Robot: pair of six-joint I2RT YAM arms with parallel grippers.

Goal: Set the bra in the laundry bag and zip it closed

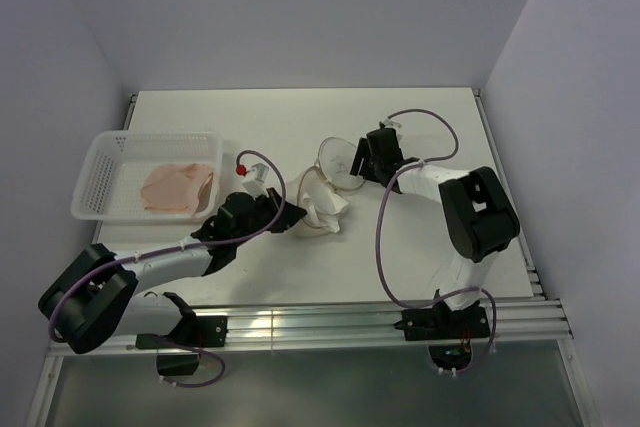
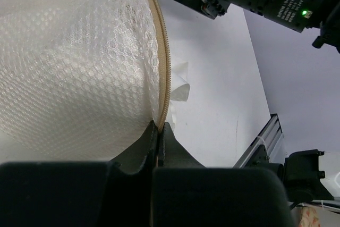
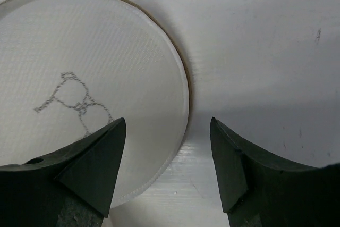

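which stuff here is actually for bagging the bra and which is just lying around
For the job:
- bra, not yet bagged
- laundry bag, lying open
- left pincer, shut on the bag's rim
- right pincer, open at the edge of the bag's flat half

Just lying about:
- basket, holding the bra
- table

This looks like a robotics lab test cell: a white table (image 1: 300, 117) is boxed in on three sides by plain pale walls (image 1: 300, 17). Two black-and-white robot arms (image 1: 470, 212) are mounted on an aluminium rail (image 1: 330, 319) at its near edge, and purple cables (image 1: 378, 237) loop loosely along them.
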